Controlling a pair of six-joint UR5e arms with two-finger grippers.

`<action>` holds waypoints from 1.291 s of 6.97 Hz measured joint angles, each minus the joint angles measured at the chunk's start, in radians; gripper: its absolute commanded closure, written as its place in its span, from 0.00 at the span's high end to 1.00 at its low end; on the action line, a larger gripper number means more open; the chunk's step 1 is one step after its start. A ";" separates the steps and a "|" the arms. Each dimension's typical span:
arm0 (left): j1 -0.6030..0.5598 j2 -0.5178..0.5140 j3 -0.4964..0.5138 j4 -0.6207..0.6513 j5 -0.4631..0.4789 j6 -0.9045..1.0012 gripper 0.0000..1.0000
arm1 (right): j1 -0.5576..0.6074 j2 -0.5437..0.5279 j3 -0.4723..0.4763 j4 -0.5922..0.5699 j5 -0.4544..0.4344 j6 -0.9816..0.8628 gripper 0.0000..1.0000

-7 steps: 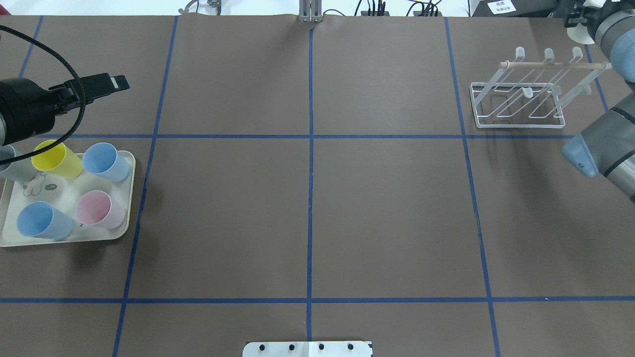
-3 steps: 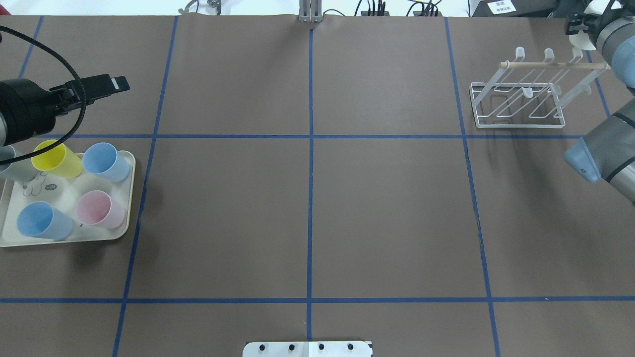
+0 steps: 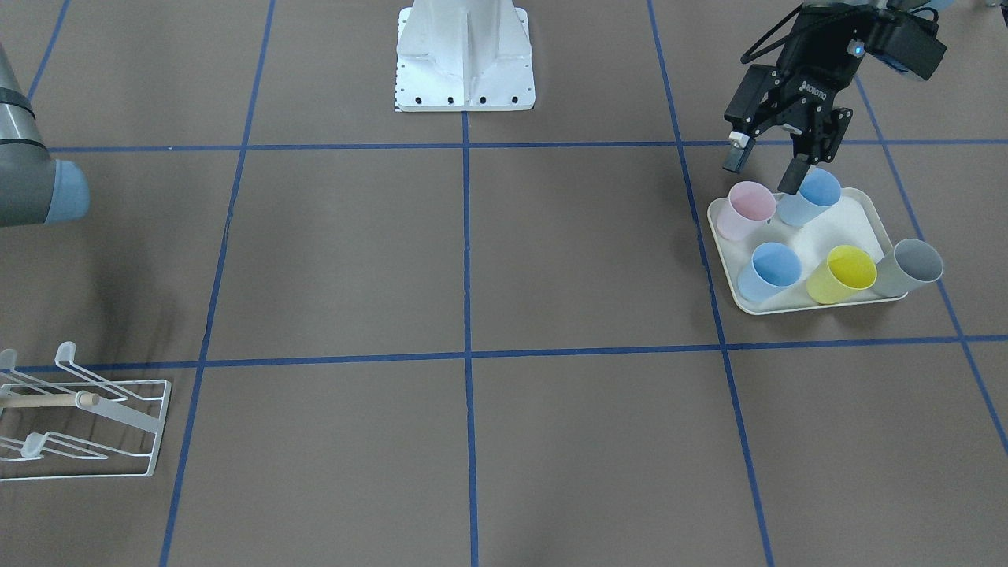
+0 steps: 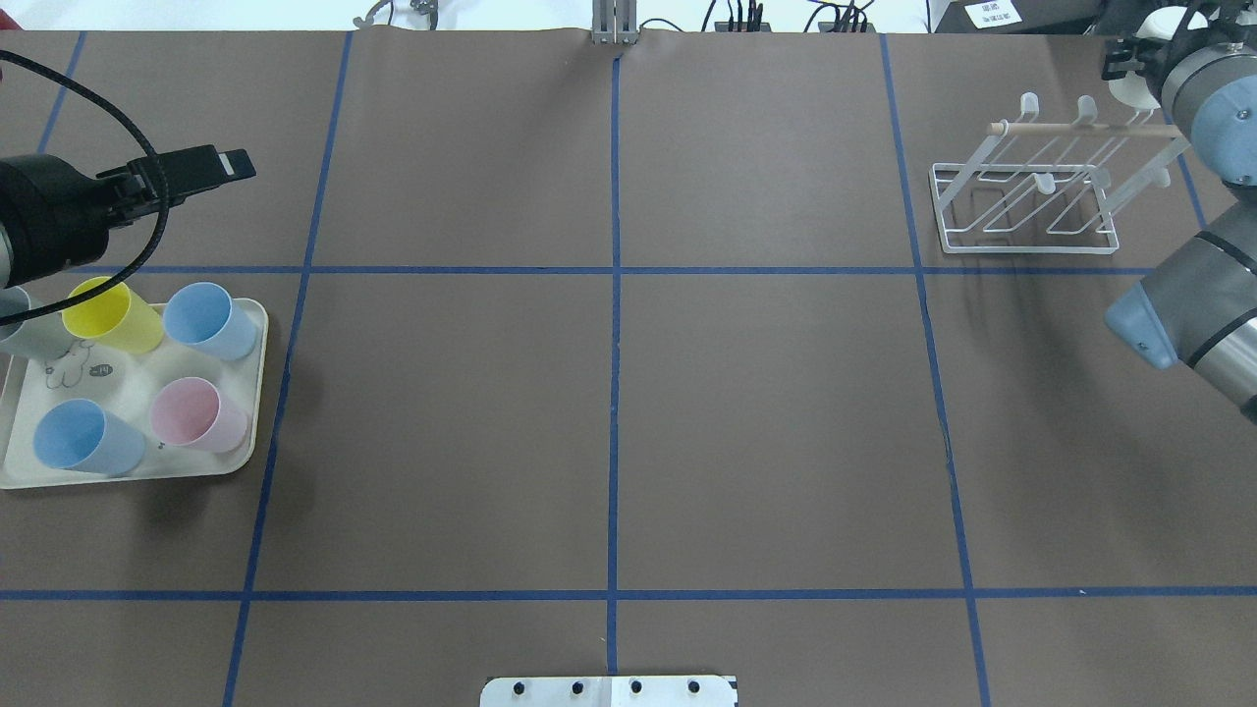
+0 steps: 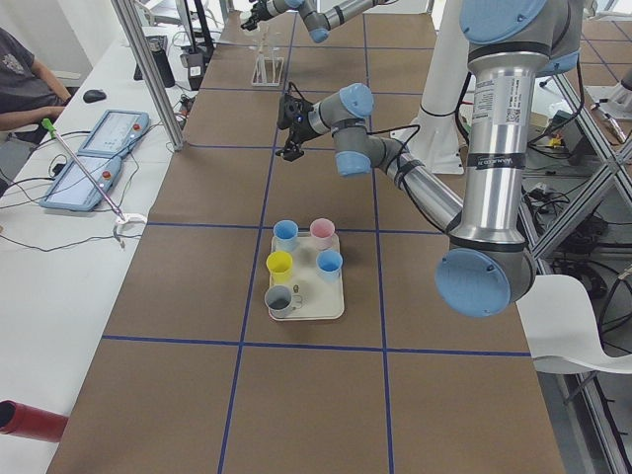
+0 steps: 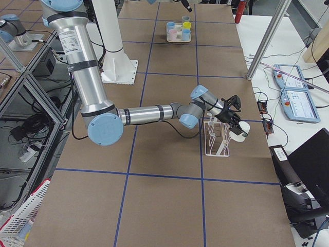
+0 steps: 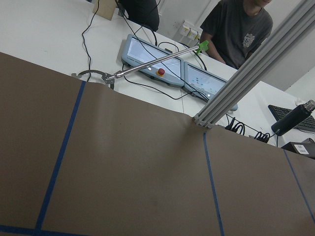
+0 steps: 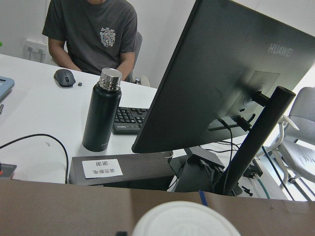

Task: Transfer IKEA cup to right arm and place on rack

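Silver-grey arms (image 5: 499, 148), light-blue joint caps (image 5: 476, 281), black ROBOTIQ-marked left end effector (image 3: 762, 173)

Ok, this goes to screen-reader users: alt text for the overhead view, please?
At the brown table's far right corner, the right arm holds a white cup by a white wire rack. At the left edge, the left gripper hangs in the air near a cream tray of five coloured cups.

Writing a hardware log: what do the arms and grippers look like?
The left arm and right arm are silver-grey tubes with light-blue joint caps. The left gripper is black, two-finger, lettered ROBOTIQ, with a black cable. The right gripper is black.
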 measured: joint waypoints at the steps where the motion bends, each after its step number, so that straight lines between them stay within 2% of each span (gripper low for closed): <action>1: 0.000 0.000 0.000 0.000 0.000 0.000 1.00 | -0.006 -0.002 0.000 0.000 0.000 -0.001 0.01; 5: -0.002 0.000 0.001 0.000 -0.001 0.000 1.00 | -0.021 -0.012 -0.006 0.000 0.000 -0.001 0.06; 6: -0.002 0.000 0.001 0.000 -0.001 0.000 1.00 | -0.023 -0.015 -0.009 0.000 0.000 -0.001 0.27; 7: -0.002 0.000 0.001 0.000 0.000 0.000 1.00 | -0.025 -0.018 -0.012 0.000 0.000 -0.003 0.80; 8: -0.002 -0.001 0.001 0.000 0.000 -0.001 1.00 | -0.027 -0.019 -0.013 0.000 0.000 -0.003 0.99; 9: -0.002 -0.001 0.000 0.000 0.000 0.000 1.00 | -0.028 -0.019 -0.012 0.000 -0.001 -0.003 1.00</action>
